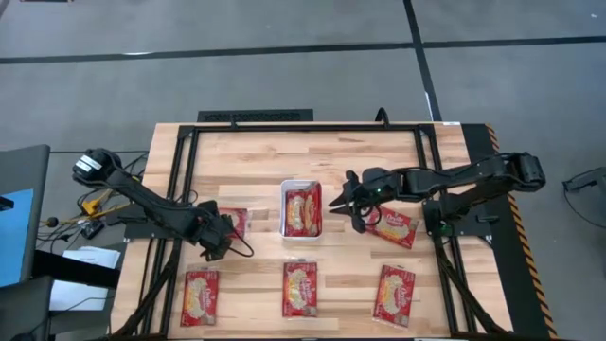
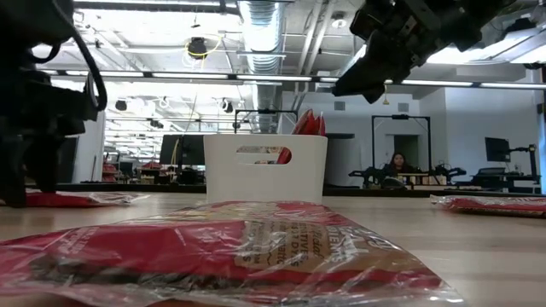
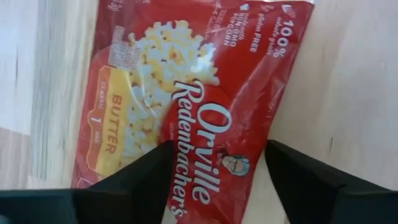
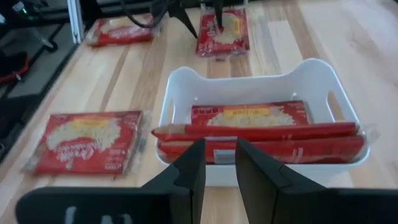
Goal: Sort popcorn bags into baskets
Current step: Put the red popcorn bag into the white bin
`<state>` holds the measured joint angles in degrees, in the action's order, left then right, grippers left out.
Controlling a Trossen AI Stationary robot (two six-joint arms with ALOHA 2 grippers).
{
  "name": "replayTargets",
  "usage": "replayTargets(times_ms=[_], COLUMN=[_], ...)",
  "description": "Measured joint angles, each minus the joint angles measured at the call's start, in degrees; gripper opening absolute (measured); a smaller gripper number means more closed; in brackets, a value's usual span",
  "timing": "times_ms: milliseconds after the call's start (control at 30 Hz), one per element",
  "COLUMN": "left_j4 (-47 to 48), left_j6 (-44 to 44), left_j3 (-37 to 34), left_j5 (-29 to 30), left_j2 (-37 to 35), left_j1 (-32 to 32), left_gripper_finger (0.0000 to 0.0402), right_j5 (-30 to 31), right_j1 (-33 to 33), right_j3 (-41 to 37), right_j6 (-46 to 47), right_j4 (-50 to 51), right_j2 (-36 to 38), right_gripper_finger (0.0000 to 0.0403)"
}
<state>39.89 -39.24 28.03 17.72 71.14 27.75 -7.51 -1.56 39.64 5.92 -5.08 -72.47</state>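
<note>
A white basket (image 1: 301, 210) stands mid-table with red popcorn bags (image 4: 255, 127) in it, some on edge. My left gripper (image 3: 217, 149) points down, open, over a popcorn bag (image 3: 186, 93) that lies flat on the table left of the basket (image 1: 237, 218). One finger stands over the bag's print and the other by its edge; whether they touch it does not show. My right gripper (image 4: 221, 165) hovers just right of the basket (image 1: 341, 201). It slants toward the basket, its fingers a narrow gap apart with nothing between them.
Another bag (image 1: 396, 227) lies flat under my right arm. Three more bags lie in a row along the near edge: left (image 1: 200, 296), middle (image 1: 299, 288), right (image 1: 395, 292). A black frame (image 1: 284, 126) runs around the tabletop.
</note>
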Motion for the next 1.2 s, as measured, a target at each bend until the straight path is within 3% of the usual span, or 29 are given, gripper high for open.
replayTargets(times_ms=[133, 333, 400, 500, 667, 833, 900, 1033, 1200], left_j4=[0.2, -0.4, -0.6, -0.8, 2.3, 9.0, 11.7, 12.2, 10.6], left_j6=[-2.2, -4.4, -3.7, -3.9, -11.4, -15.0, -13.6, -6.9, 1.5], left_j3=[-1.4, -2.8, -2.8, -2.2, 3.3, 13.5, 17.8, 25.3, 31.9], left_j5=[1.2, 2.2, 2.7, 3.2, 8.0, 10.2, 12.0, 14.1, 14.1], left_j2=[0.0, 0.1, 0.1, 0.2, -0.3, -0.9, -1.0, -1.1, -1.0], left_j1=[0.0, -0.1, -0.1, -0.1, -0.6, -2.3, -2.3, -3.0, -4.8], left_gripper_finger=[0.0187, 0.004, 0.0016, 0.0021, 0.0016, 0.0005, 0.0005, 0.0003, 0.0002], right_j5=[0.0, 0.0, 0.0, 0.0, 1.0, 12.7, 14.1, 10.0, 7.6], right_j1=[0.0, 0.0, 0.0, 0.4, 1.2, 4.1, 5.1, 5.7, 5.6], right_j3=[0.0, 0.0, 0.0, 0.0, 0.0, -0.1, 0.1, 0.7, 7.0], right_j6=[0.0, -0.3, -0.3, 0.5, 2.9, -1.1, -3.9, -13.8, -21.9], right_j4=[-2.8, -6.4, -6.3, -6.3, -9.2, -16.9, -22.7, -29.2, -29.4], right_j2=[0.0, 0.0, 0.0, -0.1, -1.3, -2.1, -2.8, -5.4, -11.2], right_gripper_finger=[0.0111, 0.0111, 0.0111, 0.0111, 0.0111, 0.0111, 0.0111, 0.0114, 0.0134])
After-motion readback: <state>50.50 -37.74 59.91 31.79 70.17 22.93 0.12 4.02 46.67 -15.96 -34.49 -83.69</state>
